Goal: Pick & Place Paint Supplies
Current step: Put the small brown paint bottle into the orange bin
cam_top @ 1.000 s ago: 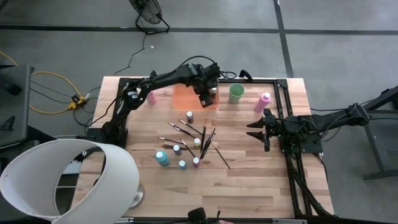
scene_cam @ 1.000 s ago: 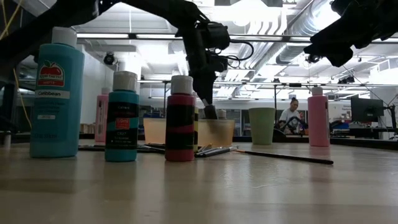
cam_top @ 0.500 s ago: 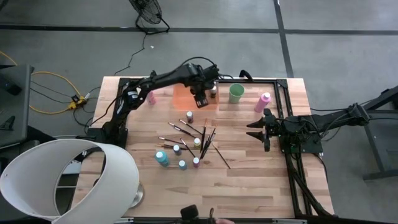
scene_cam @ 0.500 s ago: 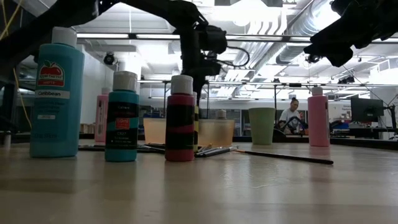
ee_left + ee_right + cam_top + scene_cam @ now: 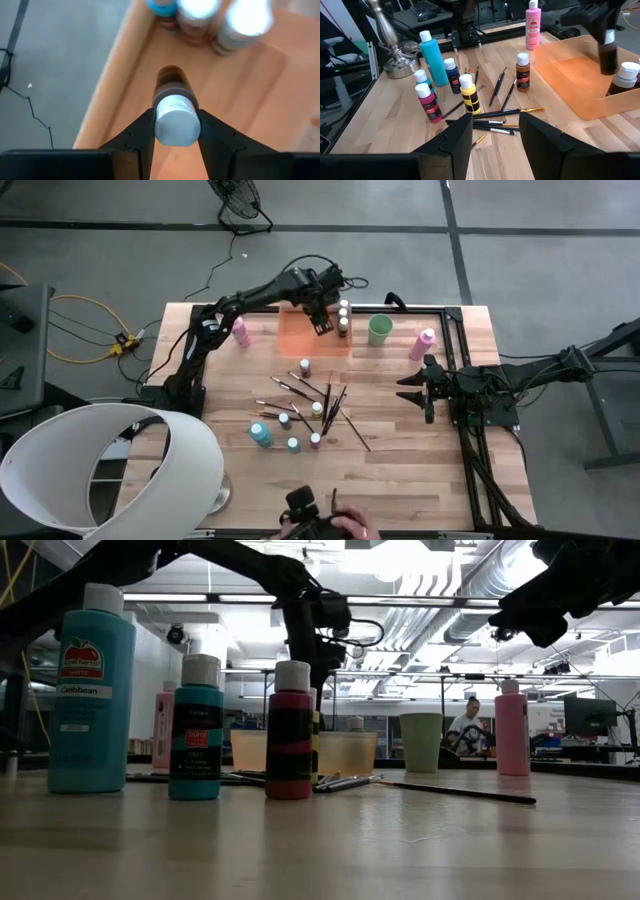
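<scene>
My left gripper (image 5: pixel 322 320) hangs over the translucent orange tray (image 5: pixel 300 338) at the table's far side, shut on a brown paint bottle (image 5: pixel 608 57) with a white cap. Other bottles (image 5: pixel 200 15) stand in the tray's corner. Several small bottles (image 5: pixel 288 423) stand on the table's middle, among scattered dark-handled brushes (image 5: pixel 328 395) that lie flat. One pink bottle (image 5: pixel 424 343) stands right of the green cup (image 5: pixel 380 330), another (image 5: pixel 241 335) left of the tray. My right gripper (image 5: pixel 415 390) waits open over the table's right side. My left gripper pinches the brown bottle at its white cap (image 5: pixel 175 122) between the two fingers (image 5: pixel 142 135). The fingers come from above, pointing down. The bottle hangs upright below them, lifted clear above the tray floor (image 5: pixel 570 70).
A white lamp shade (image 5: pixel 110 470) covers the table's near left corner, its base (image 5: pixel 395 67) near the tall teal bottle (image 5: pixel 90 690). A person's hand (image 5: pixel 335 525) with a dark device shows at the near edge. Bare wood lies between the brushes and my right gripper.
My left gripper has shifted toward the table's far edge, still shut on the brown bottle, which has moved with it. A person's hand has come in at the near edge.
</scene>
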